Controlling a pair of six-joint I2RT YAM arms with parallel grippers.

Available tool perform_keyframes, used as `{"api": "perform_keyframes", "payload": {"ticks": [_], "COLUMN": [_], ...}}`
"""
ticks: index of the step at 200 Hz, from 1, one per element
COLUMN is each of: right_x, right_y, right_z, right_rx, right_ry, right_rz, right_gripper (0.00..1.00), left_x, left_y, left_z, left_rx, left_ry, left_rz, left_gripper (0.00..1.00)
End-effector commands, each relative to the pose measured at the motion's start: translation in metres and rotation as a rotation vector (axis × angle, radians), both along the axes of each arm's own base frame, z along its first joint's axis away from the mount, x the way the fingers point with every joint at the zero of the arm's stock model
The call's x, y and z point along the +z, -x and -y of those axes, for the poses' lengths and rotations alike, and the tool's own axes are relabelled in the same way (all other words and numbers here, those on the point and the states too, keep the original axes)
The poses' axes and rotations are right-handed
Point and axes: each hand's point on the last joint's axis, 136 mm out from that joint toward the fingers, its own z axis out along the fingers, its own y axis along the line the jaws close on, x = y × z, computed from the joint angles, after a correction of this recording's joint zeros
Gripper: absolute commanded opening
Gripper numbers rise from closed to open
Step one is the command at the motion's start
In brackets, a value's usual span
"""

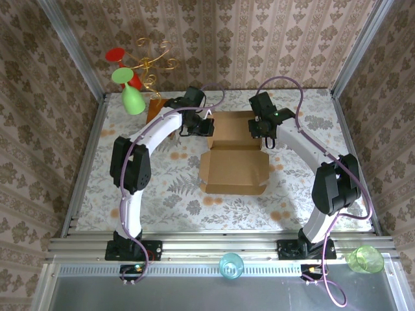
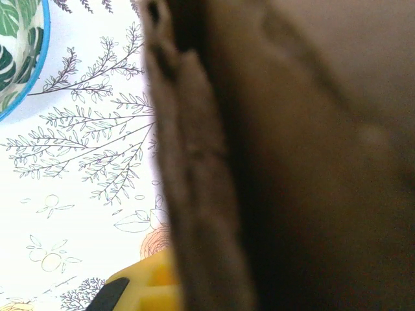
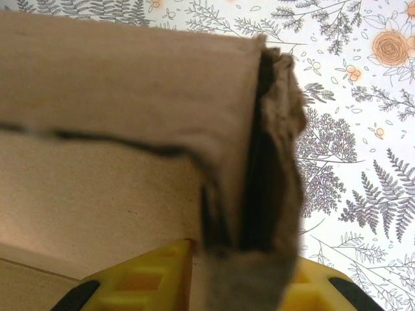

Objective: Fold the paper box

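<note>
Table point(image 1: 97, 194) under a floral cloth, set in a papered enclosure. Paper box point(image 1: 233, 165) sits mid-table, slightly above centre of the overhead frame: open tray part toward the top, wide lid panel lying flat toward the bottom, side flaps partly raised. Left arm point(image 1: 139, 149) rises from its base at lower left, bends at the elbow and arcs up and rightward, so the left gripper point(image 1: 206, 126) meets the box's upper left wall. Right arm point(image 1: 311, 146) mirrors it from lower right, arcing up and leftward, with the right gripper point(image 1: 259, 129) at the upper right wall. In the left wrist view the cardboard wall looms dark and blurred across the right of the frame, with one yellow finger point(image 2: 139, 288) tight against its near face at bottom: pincer closed narrow on the wall. In the right wrist view two yellow fingers point(image 3: 146, 275) flank a doubled-over, crumpled wall edge at bottom centre; cannot tell whether they press it or stand just free. Orange-brown board point(image 1: 155, 105) lies at upper left beside the left wrist. Green goblet point(image 1: 133, 97) and red goblet point(image 1: 120, 57) sit beyond it, near a gold wire ornament point(image 1: 155, 61). Blue cup point(image 1: 231, 265) and green cup point(image 1: 365, 259) sit on the front rail. Leaf-patterned bowl point(image 2: 19, 52) with a blue rim shows at upper left in the left wrist view.
</note>
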Motion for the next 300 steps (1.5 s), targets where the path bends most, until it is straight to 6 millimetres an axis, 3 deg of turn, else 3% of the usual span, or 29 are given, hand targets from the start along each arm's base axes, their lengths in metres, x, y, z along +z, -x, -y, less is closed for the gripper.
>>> {"api": "perform_keyframes", "payload": {"ticks": [1, 35, 80, 128, 156, 175, 233, 278, 300], "right_x": [-0.011, -0.004, 0.0, -0.003, -0.007, -0.01, -0.018, -0.025, -0.028], "right_y": [0.007, 0.003, 0.004, 0.008, 0.012, 0.014, 0.017, 0.018, 0.018], "right_z": [-0.001, 0.01, 0.02, 0.015, 0.007, 0.004, -0.008, -0.011, -0.012], "right_rx": [-0.002, -0.038, -0.091, -0.088, -0.073, -0.063, -0.025, -0.021, -0.02], "right_ry": [-0.009, 0.065, 0.156, 0.129, 0.096, 0.075, 0.018, -0.001, -0.011], "right_rz": [-0.036, -0.019, -0.029, -0.05, -0.065, -0.075, -0.112, -0.145, -0.157], "right_gripper": [0.18, 0.0, 0.0, 0.0, 0.0, 0.0, 0.0, 0.0, 0.0], "left_x": [0.02, 0.019, 0.016, 0.006, 0.003, -0.001, -0.009, -0.011, -0.012], "left_y": [-0.003, -0.002, -0.002, -0.008, -0.01, -0.01, -0.016, -0.018, -0.019], "left_z": [0.013, 0.013, 0.011, -0.003, 0.001, 0.009, 0.014, 0.009, 0.008], "left_rx": [-0.008, -0.006, 0.015, 0.126, 0.138, 0.138, 0.147, 0.164, 0.167], "left_ry": [0.064, 0.059, 0.005, -0.105, -0.127, -0.097, -0.013, -0.018, -0.019], "left_rz": [0.019, 0.016, 0.026, 0.075, 0.128, 0.138, 0.158, 0.189, 0.203], "left_gripper": [0.0, 0.0, 0.0, 0.0, 0.04, 0.13, 0.18, 0.18, 0.04]}}
